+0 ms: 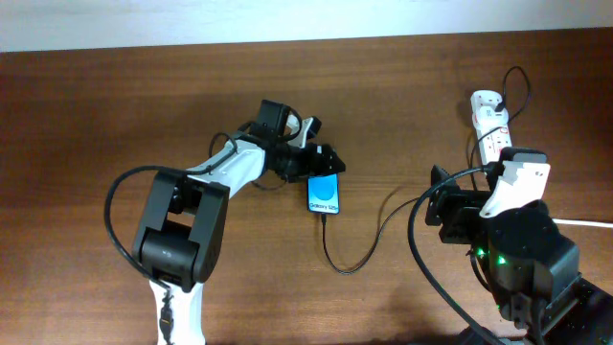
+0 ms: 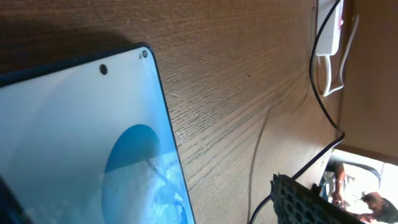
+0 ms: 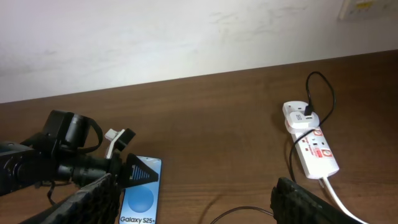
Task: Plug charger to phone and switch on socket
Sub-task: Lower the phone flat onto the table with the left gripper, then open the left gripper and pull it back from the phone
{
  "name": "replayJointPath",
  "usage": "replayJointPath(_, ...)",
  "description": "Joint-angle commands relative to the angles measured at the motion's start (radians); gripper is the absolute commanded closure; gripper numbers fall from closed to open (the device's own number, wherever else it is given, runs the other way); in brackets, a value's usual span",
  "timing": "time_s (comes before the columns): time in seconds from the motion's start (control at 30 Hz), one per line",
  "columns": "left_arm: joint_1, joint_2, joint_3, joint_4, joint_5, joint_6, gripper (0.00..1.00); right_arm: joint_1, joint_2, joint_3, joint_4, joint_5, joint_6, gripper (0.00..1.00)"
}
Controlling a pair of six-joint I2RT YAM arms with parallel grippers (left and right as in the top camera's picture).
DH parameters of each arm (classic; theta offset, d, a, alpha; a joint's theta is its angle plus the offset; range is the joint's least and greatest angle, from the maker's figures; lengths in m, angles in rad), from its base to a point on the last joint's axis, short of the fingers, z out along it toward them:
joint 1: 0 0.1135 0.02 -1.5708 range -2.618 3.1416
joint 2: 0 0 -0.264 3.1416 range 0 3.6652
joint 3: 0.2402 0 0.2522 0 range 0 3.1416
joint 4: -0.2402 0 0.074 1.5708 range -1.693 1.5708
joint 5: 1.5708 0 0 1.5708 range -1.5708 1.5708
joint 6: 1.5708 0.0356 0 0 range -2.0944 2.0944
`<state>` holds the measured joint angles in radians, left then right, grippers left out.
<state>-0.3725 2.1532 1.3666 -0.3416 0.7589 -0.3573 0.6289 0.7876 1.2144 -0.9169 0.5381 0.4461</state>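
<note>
Left end effector (image 1: 321, 165), spread wide, straddles the phone (image 1: 324, 195), probably bracing it on the counter (image 1: 96, 115) against the charger (image 1: 350, 266); right end effector (image 1: 433, 204) gapes empty.

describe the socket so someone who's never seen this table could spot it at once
Take the brown table and look at its far right part. The socket lies there, a long white strip with red markings and a white plug at its far end. Unlike the thin black charger leaving it or the blue-screened phone mid-table, it is blocky and white.
</note>
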Motion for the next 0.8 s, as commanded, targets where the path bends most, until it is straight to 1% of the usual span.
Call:
replayJointPath(0.0,0.002,0.061,-0.043,-0.045,-0.200,0.022,0.05,-0.002,0.005,0.008,-0.015,0.012,0.008,0.19)
replayJointPath(0.03,0.002,0.061,-0.043,-0.055,-0.200,0.022,0.00,-0.002,0.010,0.008,-0.020,0.012,0.008,0.19)
replayJointPath(0.23,0.002,0.061,-0.043,-0.094,-0.206,0.023,0.01,-0.002,0.057,0.008,-0.031,0.011,0.008,0.18)
replayJointPath(0.33,-0.005,0.061,-0.043,-0.120,-0.208,0.023,0.01,-0.002,0.085,0.008,-0.013,-0.041,0.008,0.18)
replayJointPath(0.43,-0.006,0.061,-0.043,-0.143,-0.215,0.023,0.01,-0.002,0.141,0.008,0.009,-0.060,0.019,0.01)
replayJointPath(0.53,-0.005,0.061,-0.042,-0.161,-0.234,0.005,0.01,-0.002,0.179,0.008,0.006,-0.077,0.034,0.02)
replayJointPath(0.6,-0.005,0.061,-0.042,-0.178,-0.260,-0.019,0.01,-0.002,0.180,0.008,0.000,-0.109,0.065,0.01)
replayJointPath(0.67,-0.005,0.061,-0.030,-0.181,-0.262,-0.019,0.01,-0.002,0.179,0.008,-0.004,-0.112,0.068,0.02)
replayJointPath(0.73,-0.005,0.061,-0.005,-0.230,-0.325,-0.019,0.01,-0.002,0.180,0.008,-0.010,-0.112,0.068,0.01)
replayJointPath(0.77,-0.005,0.061,0.020,-0.278,-0.379,-0.019,0.01,-0.002,0.181,0.008,-0.014,-0.112,0.068,0.01)
